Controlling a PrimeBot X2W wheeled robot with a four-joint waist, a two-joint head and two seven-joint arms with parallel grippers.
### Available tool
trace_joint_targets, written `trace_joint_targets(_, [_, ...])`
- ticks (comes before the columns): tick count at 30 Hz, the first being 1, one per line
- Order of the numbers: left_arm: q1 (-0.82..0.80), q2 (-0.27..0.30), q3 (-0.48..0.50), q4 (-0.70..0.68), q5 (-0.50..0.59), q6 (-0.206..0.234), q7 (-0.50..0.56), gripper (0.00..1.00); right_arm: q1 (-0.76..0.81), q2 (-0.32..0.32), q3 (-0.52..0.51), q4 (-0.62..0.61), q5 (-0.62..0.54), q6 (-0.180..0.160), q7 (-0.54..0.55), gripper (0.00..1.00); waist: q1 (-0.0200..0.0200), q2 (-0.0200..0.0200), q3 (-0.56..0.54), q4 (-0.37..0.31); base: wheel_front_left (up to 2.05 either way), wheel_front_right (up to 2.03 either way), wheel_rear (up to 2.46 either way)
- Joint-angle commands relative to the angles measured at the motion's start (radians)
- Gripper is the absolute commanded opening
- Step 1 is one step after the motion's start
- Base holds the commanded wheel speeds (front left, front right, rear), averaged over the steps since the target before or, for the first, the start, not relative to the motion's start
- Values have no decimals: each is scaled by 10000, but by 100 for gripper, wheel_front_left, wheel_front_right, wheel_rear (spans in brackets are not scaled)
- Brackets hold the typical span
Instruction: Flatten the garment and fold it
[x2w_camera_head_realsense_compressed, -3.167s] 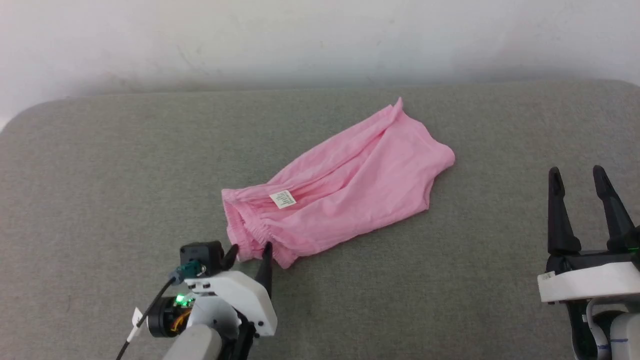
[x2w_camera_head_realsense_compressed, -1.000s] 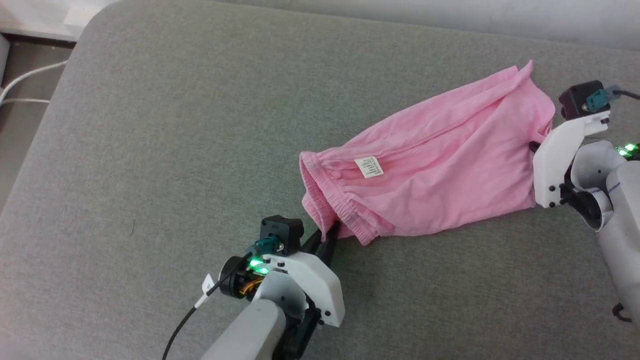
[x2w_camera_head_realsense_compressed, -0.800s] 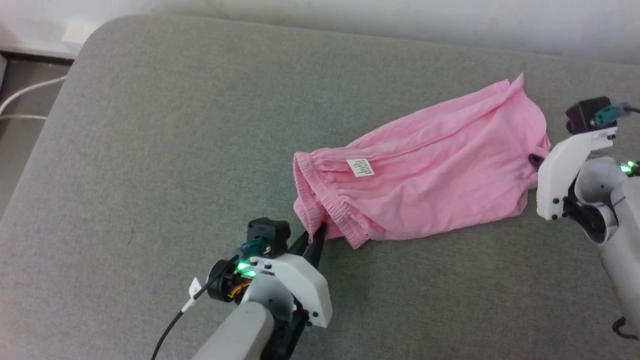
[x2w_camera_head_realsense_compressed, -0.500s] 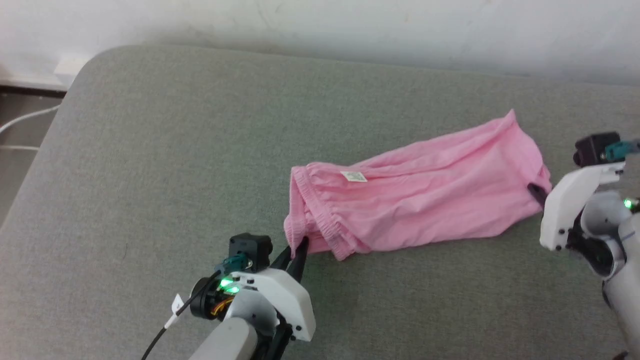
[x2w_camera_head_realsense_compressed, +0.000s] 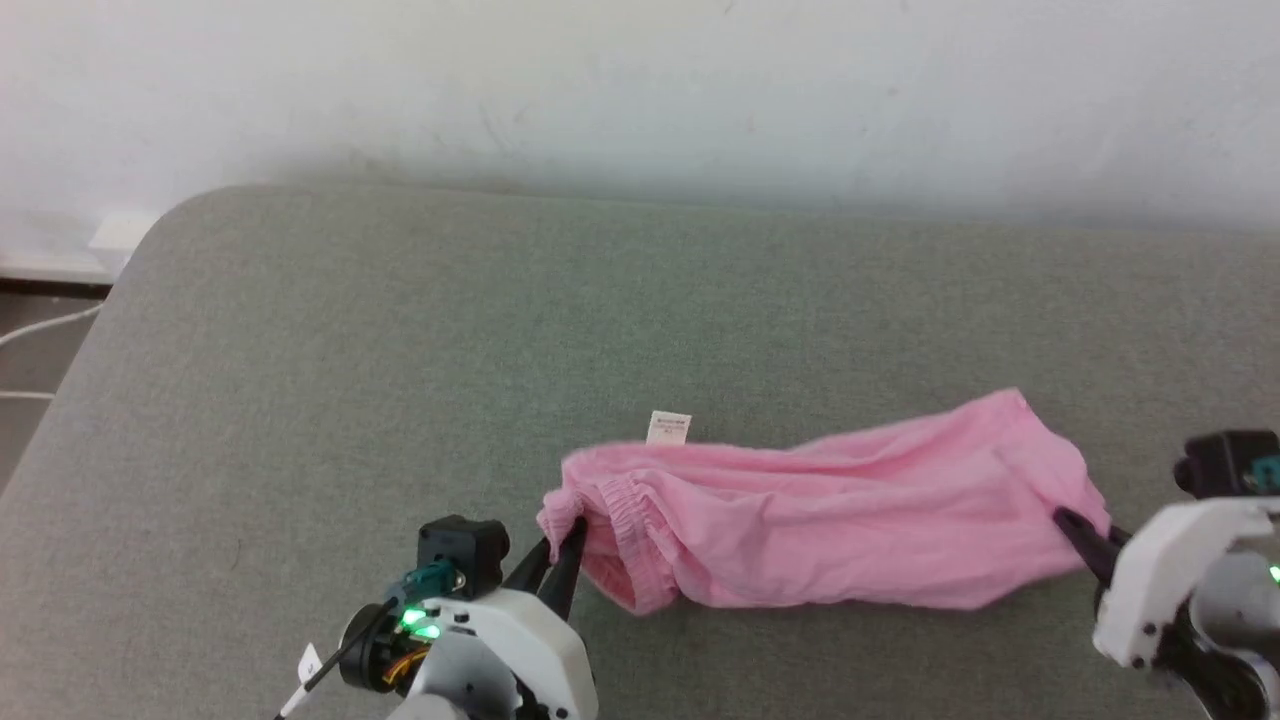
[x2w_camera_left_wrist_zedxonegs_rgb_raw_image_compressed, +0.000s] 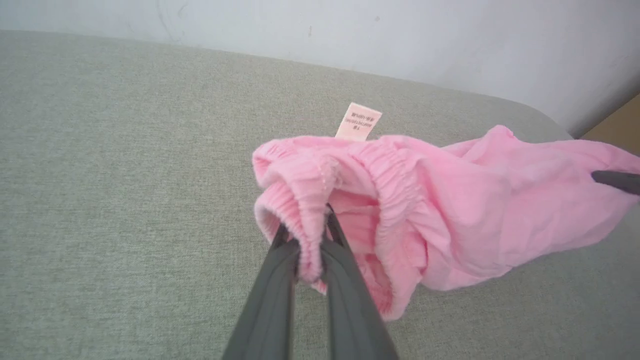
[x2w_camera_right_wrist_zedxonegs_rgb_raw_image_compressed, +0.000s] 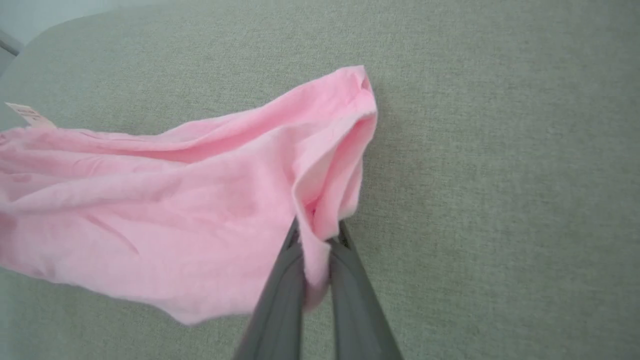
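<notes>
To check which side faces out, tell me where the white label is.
In the head view the white label sticks up from the far edge of the garment, near the waistband at its left end that the left gripper pinches.

a bare indoor room; which kind can't be settled. a grey fabric-covered surface (x2w_camera_head_realsense_compressed: 300, 350) with a rounded corner stands against a scuffed white wall (x2w_camera_head_realsense_compressed: 640, 90), and a white cable (x2w_camera_head_realsense_compressed: 55, 322) lies on the dark floor (x2w_camera_head_realsense_compressed: 25, 365) beside it.
</notes>
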Motion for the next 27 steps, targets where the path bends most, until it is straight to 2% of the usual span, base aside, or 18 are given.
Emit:
trace_joint_targets(1, [215,145,35,-233,-36,78,107,0,454,223,-347,-515,-187,-9,241,0,2,0,-143,-93,0,0,0])
trace_joint_targets(5, [624,502,-39,-662,-166,154,698,0,1664,911,-1127,-2059,-720,-9,985,0,2,0,-92,-69,0,0,0])
trace_joint_targets(8, [823,630,-117,-650,-327,143,1088,0,2310,1376,-1325,-2618,-1113,-9,1325,0,2,0,36,-89,0,0,0])
trace_joint_targets(12, [906,622,-298,-124,-491,-35,1341,0,2670,1729,-1358,-2551,-1558,-9,1343,0,2,0,197,-142,0,0,0])
trace_joint_targets(17, [732,480,-383,685,-564,-265,1177,0,2533,1772,-1335,-1848,-1988,-9,977,0,2,0,280,-194,0,0,0])
trace_joint_targets(18, [685,476,-417,831,-538,-302,1155,17,2482,1725,-1300,-1739,-2093,-9,882,31,2,0,269,-186,0,0,0])
trace_joint_targets(19, [636,481,-444,960,-489,-318,1110,100,2442,1686,-1280,-1651,-2184,-9,780,100,2,0,244,-174,0,0,0])
trace_joint_targets(23, [541,539,-317,1182,-403,-273,727,100,2229,1495,-1168,-1720,-2255,-9,405,100,2,0,95,-140,0,0,0])
trace_joint_targets(27, [644,585,118,780,-515,-171,-42,100,2036,1077,-1177,-1990,-2389,-9,102,100,2,0,-74,-98,0,0,0])
